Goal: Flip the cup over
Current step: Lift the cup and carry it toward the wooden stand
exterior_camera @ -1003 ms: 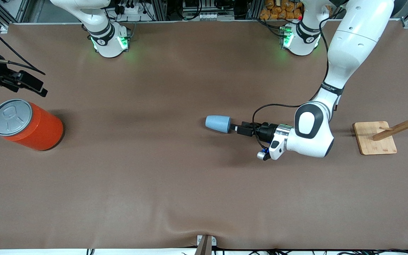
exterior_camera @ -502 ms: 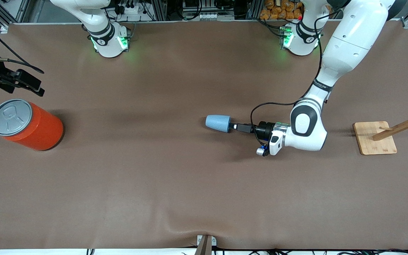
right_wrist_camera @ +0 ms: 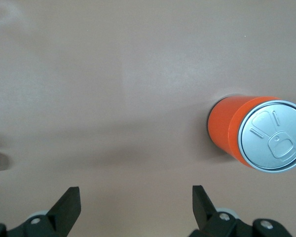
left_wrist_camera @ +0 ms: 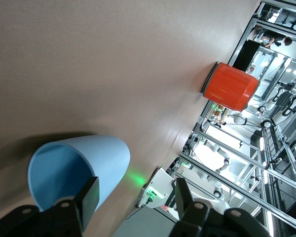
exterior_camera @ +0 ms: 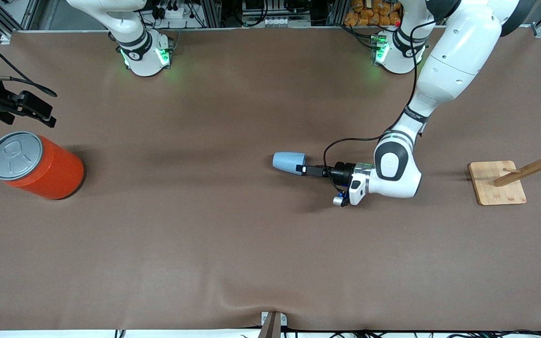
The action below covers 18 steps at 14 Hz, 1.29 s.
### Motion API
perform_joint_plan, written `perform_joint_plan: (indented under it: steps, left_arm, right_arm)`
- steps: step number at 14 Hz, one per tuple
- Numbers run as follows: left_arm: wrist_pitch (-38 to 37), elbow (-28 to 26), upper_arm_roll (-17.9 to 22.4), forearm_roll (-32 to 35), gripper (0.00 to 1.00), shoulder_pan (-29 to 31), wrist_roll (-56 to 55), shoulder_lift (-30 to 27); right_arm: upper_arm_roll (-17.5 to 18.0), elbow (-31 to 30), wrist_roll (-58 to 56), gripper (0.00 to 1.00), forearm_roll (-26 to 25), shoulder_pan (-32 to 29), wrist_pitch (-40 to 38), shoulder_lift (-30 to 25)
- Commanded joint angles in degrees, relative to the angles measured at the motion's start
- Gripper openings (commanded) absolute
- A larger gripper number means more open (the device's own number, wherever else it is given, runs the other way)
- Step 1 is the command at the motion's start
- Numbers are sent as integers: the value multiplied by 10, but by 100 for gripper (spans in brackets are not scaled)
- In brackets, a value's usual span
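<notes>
**A:** Since a second ago, your left gripper (exterior_camera: 304,170) has come down and in a little until its tips reach the cup's mouth. The cup (exterior_camera: 288,163) itself has stayed put.

**B:** Where is the cup relative to that gripper?

**A:** Straight ahead of its fingertips. The cup lies on its side mid-table, with its open end facing the gripper and its base pointing toward the right arm's end. In the left wrist view, one finger (left_wrist_camera: 86,197) sits at the cup's (left_wrist_camera: 106,158) rim and the other (left_wrist_camera: 180,195) stands clear outside it.

**B:** Are you gripping it yet?

**A:** No. The jaws are still apart and nothing is pinched between them.

**B:** And the right gripper?

**A:** The right gripper (exterior_camera: 45,117) waits spread wide with nothing in it, up beside the orange can (exterior_camera: 45,171). That can stands upright well ahead of your left gripper, at the right arm's end of the table. A wooden rack (exterior_camera: 496,183) stands at the left arm's end.
</notes>
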Motion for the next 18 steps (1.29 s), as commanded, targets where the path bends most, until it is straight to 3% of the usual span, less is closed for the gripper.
perform_joint_plan:
  steps: [1, 8, 10, 18]
  left_arm:
    - [8, -3, 0, -12, 70, -1, 14, 5]
    - [8, -24, 1, -11, 68, -5, 23, 4]
    - [8, -26, 1, -13, 60, -6, 26, 5]
    - [13, -25, 1, -36, 50, -17, 25, 23]
  right_arm:
    - [1, 1, -6, 100, -8, 0, -3, -8]
    - [1, 2, -5, 100, -9, 1, -3, -8]
    - [1, 2, -2, 100, -9, 3, -3, -8]
    - [-3, 4, -6, 100, -11, 2, -10, -9]
